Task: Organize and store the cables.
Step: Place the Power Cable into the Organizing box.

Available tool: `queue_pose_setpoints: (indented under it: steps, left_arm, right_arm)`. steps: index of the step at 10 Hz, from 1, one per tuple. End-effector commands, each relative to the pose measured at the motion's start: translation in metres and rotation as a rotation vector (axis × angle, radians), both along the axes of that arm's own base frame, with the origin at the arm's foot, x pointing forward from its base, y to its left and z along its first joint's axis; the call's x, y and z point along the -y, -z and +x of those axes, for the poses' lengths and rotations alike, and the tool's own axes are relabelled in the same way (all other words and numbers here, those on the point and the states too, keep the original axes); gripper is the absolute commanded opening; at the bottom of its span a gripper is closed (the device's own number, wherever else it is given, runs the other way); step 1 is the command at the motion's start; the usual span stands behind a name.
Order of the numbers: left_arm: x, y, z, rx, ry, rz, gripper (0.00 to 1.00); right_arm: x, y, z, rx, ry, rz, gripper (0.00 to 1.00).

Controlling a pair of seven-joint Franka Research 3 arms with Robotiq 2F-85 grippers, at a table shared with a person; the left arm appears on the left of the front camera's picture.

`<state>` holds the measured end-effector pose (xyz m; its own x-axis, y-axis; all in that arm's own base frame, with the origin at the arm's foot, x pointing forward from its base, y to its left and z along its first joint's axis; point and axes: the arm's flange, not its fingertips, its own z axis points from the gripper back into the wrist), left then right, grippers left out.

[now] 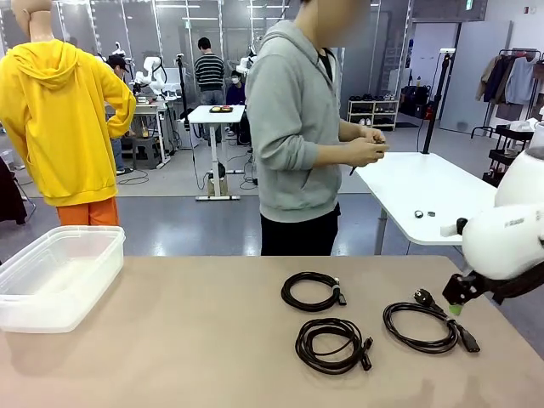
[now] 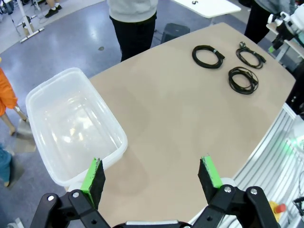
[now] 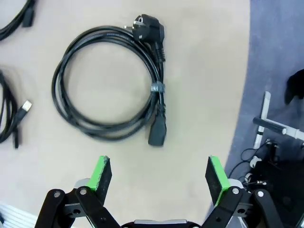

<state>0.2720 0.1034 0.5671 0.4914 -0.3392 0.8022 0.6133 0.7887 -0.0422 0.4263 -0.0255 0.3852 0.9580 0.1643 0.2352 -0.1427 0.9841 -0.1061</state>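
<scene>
**Front view.** Found three coiled cables lying flat on the beige table (image 1: 170,340), all toward 3 o'clock of it, counting 12 o'clock as the far side. Named them the far cable (image 1: 313,291), the near cable (image 1: 333,344) at 6 o'clock of it, and the power cable (image 1: 429,327) at 3 o'clock of both. Saw the right gripper (image 1: 456,308) hanging close over the 1 o'clock edge of the power cable; could not tell any contact. Noted a clear plastic box (image 1: 59,276), empty, at 9 o'clock of the table, well apart from the coils. Judged the first pick as the step in hand, with nothing stored yet. Noted a person (image 1: 293,127) standing at 12 o'clock beyond the table, both hands busy with something too small to tell. Noted also a grey floor and a white table (image 1: 425,191) at 2 o'clock.

**Left wrist view.** Saw the left gripper (image 2: 152,173) with jaws wide apart and holding nothing, over bare table. Placed the box at 9 o'clock of it and the three coils far off at 1 o'clock.

**Right wrist view.** Saw the right gripper with jaws spread wide and empty, and the power cable at 12 o'clock, its wall plug (image 3: 149,23) at the far rim. Judged the next move as a descent onto the bound side near the small tie (image 3: 158,88), then a firm closing around all strands, then a long carry to the box.
</scene>
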Motion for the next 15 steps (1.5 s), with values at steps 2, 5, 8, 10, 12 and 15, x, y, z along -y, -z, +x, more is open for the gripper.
queue_pose_setpoints:
  steps: [2,5,8,10,12,15]
  left_arm:
    - [0.001,0.0,0.001,0.001,0.01,0.001,1.0]
    - [0.001,0.0,0.001,0.001,0.01,0.001,1.0]
    - [0.001,0.0,0.001,0.001,0.01,0.001,1.0]
    - [0.001,0.0,0.001,0.001,0.01,0.001,1.0]
    - [0.001,0.0,0.001,0.001,0.01,0.001,1.0]
    - [0.001,0.0,0.001,0.001,0.01,0.001,1.0]
  right_arm:
    - [-0.003,0.033,0.035,-0.015,0.063,-0.004,1.0]
    - [0.002,0.057,0.062,-0.06,0.049,0.02,1.0]
    - [0.007,0.076,0.077,-0.085,0.063,0.031,1.0]
    - [0.008,0.081,0.083,-0.096,0.066,0.053,1.0]
    - [0.011,0.084,0.087,-0.113,0.075,0.053,0.91]
    - [0.01,0.085,0.089,-0.121,0.076,0.053,0.0]
